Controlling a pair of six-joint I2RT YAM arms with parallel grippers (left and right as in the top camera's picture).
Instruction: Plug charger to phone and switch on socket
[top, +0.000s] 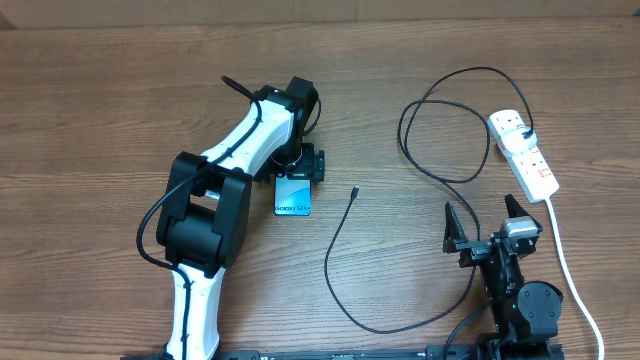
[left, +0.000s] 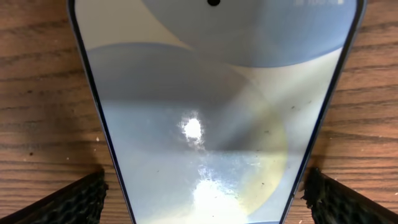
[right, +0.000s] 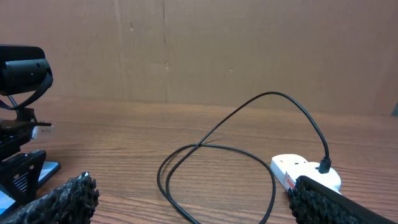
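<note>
The phone (top: 293, 197) is straddled on the desk (top: 90, 110) by the released left hand (top: 300, 170). The right hand (top: 484, 228) is held released too. The charger (top: 328, 262) is plugged into the socket (top: 527, 155).

Phone (top: 293, 193): blue-cyan screen, dark lettering, black edges; charger cable (top: 328, 262): black; power strip (top: 525, 152): white with red marks; table (top: 100, 120): brown wood grain; arms (top: 235, 145): white shells with black joints
</note>
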